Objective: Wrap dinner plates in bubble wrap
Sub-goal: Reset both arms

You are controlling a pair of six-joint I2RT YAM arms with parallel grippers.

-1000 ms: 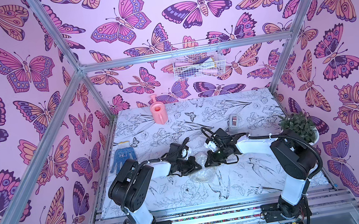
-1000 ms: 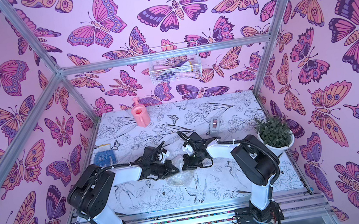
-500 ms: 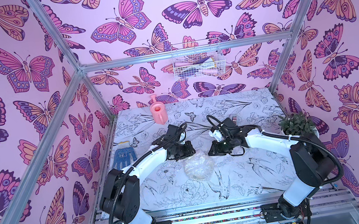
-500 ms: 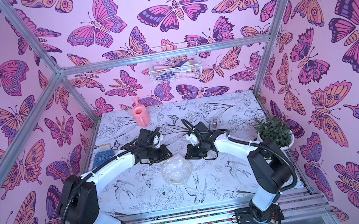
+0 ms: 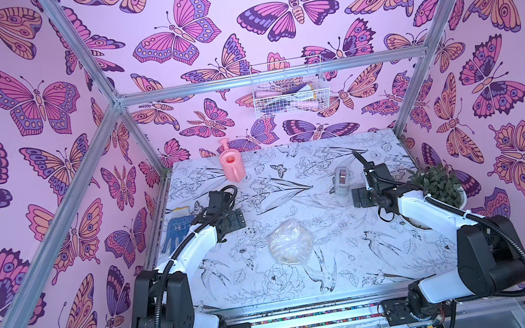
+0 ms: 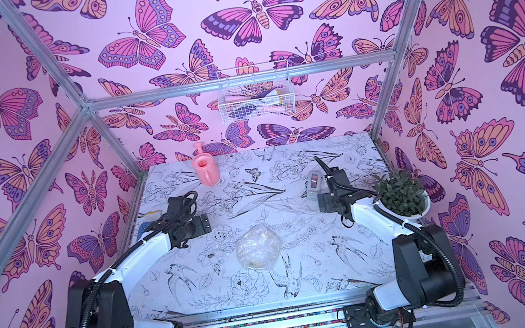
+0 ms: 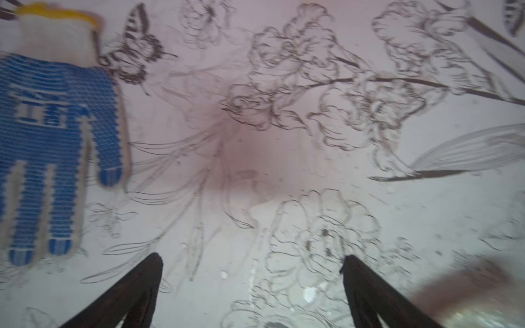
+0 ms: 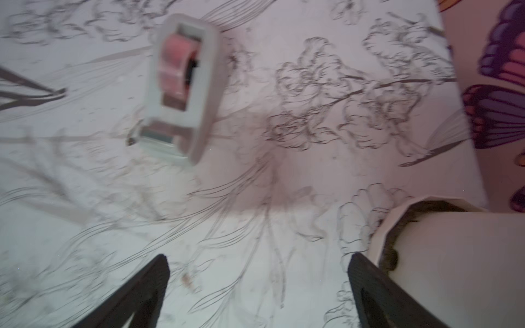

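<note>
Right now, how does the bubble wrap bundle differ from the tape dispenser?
The bubble wrap bundle is rounded, translucent and crinkly; the tape dispenser is grey, boxy and hard-edged. The bundle is wider and lies low in the middle of the table; the dispenser stands farther back, near the right end effector. The dispenser carries a pinkish tape roll; the bundle shows something pale inside. Both rest on the table, unheld.

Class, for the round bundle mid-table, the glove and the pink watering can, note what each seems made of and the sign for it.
Bubble wrap: clear plastic film, glossy; it glints and looks crinkled. Glove: knitted fabric, matt; ribbed blue rows on pale knit, perhaps a rubbery coating. Watering can: probably moulded plastic, smooth, evenly pink.
</note>
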